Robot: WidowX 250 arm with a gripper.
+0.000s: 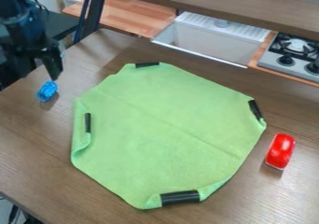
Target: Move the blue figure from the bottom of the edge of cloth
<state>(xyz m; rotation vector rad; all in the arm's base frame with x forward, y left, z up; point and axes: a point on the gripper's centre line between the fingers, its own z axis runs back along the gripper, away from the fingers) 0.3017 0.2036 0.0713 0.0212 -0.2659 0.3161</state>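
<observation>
My gripper (41, 75) hangs at the upper left, over the table's left edge, with its two dark fingers apart and nothing visible between them. Just below the right fingertip is the blue figure (46, 91), on the brown table to the left of the cloth, with a small shadow at its lower side. The green cloth (163, 129) lies in the middle of the table, its edges partly folded and marked by black strips. The blue figure is apart from the cloth.
A red object (281, 151) rests on the table (287, 195) to the right of the cloth. Behind the table's far edge are a white sink (209, 42) and a stove (291, 57), with a raised brown shelf (224, 3) above them.
</observation>
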